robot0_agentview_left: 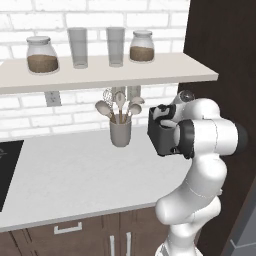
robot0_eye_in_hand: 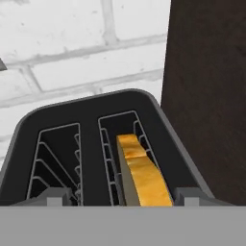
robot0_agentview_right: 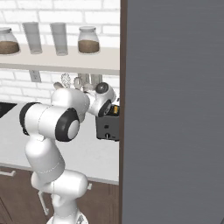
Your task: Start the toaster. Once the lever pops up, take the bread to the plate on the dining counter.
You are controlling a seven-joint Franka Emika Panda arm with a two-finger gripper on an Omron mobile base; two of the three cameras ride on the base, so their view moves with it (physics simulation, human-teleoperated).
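Note:
The dark toaster (robot0_agentview_left: 159, 139) stands on the white counter against the brick wall, next to a dark wooden panel. From above, the toaster (robot0_eye_in_hand: 91, 125) has two slots, and a golden slice of bread (robot0_eye_in_hand: 141, 175) sits in the right-hand one. My gripper (robot0_eye_in_hand: 122, 197) hovers just over the toaster's near edge, open, with its fingertips (robot0_eye_in_hand: 55, 196) spread wide to either side of the slots. From the right side, the hand (robot0_agentview_right: 110, 107) sits directly on top of the toaster (robot0_agentview_right: 107, 127). The dining counter and the plate are out of view.
A grey utensil cup (robot0_agentview_left: 120, 131) with wooden spoons stands left of the toaster. A shelf (robot0_agentview_left: 100, 75) with jars and glasses hangs above. The tall dark panel (robot0_agentview_left: 220, 55) closes off the right side, and a black cooktop (robot0_agentview_left: 7, 165) lies far left.

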